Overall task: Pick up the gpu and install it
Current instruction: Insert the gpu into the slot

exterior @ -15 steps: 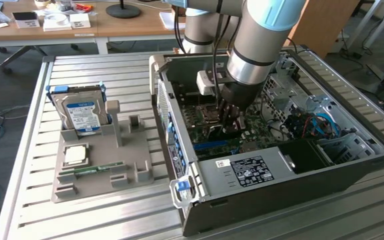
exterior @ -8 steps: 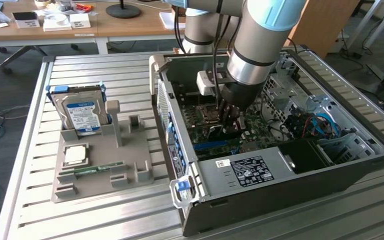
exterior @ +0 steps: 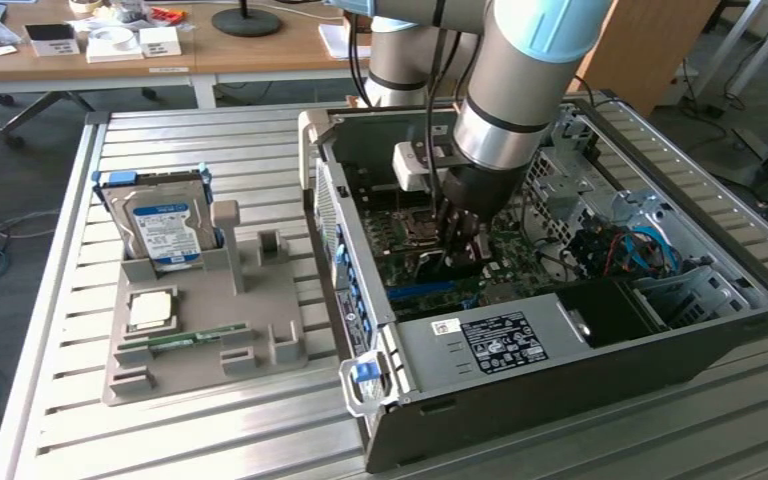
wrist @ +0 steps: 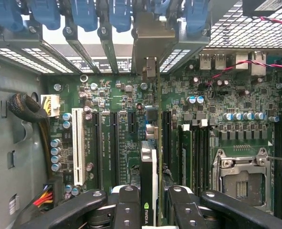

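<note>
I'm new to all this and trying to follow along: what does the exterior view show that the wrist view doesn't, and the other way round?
Exterior view alone: the robot arm reaching into the open computer case, and a grey holder with a blue-labelled hard drive. Wrist view alone: the white expansion slot and the card's edge between the fingers. Both share the motherboard and the tool shut on the gpu.

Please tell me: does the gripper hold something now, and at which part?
The gripper holds the gpu edge-on, clamped by its upper edge between the fingers, above the motherboard inside the computer case.
</note>
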Controlling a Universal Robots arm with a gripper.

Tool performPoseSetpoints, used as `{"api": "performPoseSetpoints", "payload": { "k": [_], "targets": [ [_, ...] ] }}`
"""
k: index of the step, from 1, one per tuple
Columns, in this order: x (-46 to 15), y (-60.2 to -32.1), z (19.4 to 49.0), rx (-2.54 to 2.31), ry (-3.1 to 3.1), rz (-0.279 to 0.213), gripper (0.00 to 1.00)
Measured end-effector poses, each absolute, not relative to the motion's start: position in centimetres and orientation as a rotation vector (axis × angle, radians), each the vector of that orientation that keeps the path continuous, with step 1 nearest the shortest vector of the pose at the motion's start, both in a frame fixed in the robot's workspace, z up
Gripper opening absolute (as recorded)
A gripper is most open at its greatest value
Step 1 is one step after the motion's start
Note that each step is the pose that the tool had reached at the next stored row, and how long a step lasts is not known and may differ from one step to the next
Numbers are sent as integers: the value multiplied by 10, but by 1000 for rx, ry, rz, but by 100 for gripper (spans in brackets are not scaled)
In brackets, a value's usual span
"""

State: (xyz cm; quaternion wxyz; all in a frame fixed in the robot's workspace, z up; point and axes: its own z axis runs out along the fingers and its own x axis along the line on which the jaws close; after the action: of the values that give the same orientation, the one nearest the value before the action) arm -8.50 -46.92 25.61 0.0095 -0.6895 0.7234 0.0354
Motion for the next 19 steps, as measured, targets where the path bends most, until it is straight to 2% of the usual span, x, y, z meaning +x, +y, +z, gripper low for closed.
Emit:
{"api": "performPoseSetpoints", "payload": {
  "k": [19],
  "targets": [
    [-86,-469,252,-2153,2259,111,27]
  ]
}}
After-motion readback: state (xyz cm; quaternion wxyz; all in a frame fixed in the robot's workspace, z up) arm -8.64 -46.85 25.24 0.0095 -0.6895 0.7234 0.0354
